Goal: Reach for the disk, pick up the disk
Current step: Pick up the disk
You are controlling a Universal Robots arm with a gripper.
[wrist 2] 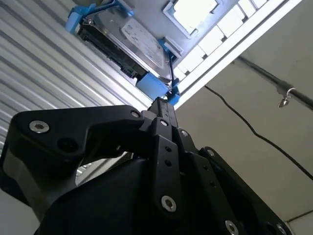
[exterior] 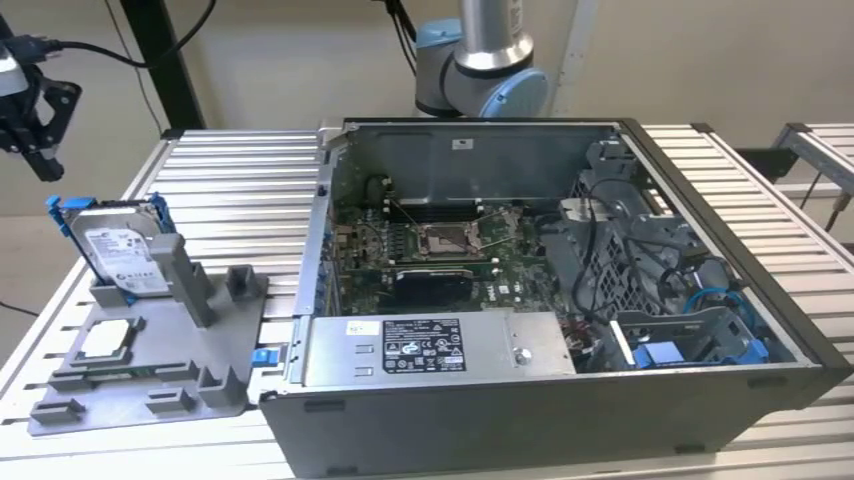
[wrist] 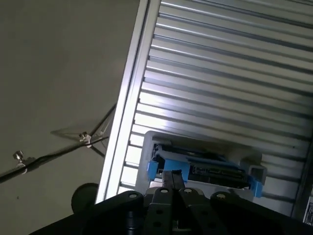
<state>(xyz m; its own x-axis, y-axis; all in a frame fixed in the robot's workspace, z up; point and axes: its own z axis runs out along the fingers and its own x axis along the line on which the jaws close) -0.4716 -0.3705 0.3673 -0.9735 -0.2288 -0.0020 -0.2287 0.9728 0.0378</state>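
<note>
Reach in progress: the gripper, jaws closed on nothing, is hovering above the disk standing in its grey holder, and I reckon it is needing to open before any grasp.

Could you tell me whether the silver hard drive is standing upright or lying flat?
Upright, leaning slightly: the flat silver-metal hard drive with blue rails stands on edge in a slot of the grey plastic fixture.

The exterior view looks down at an angle across the slatted table, close above the open computer case. Both wrist views peer along the gripper toward the upright disk, apparently from opposite sides. Disk and table edge appear in all three views.
</note>
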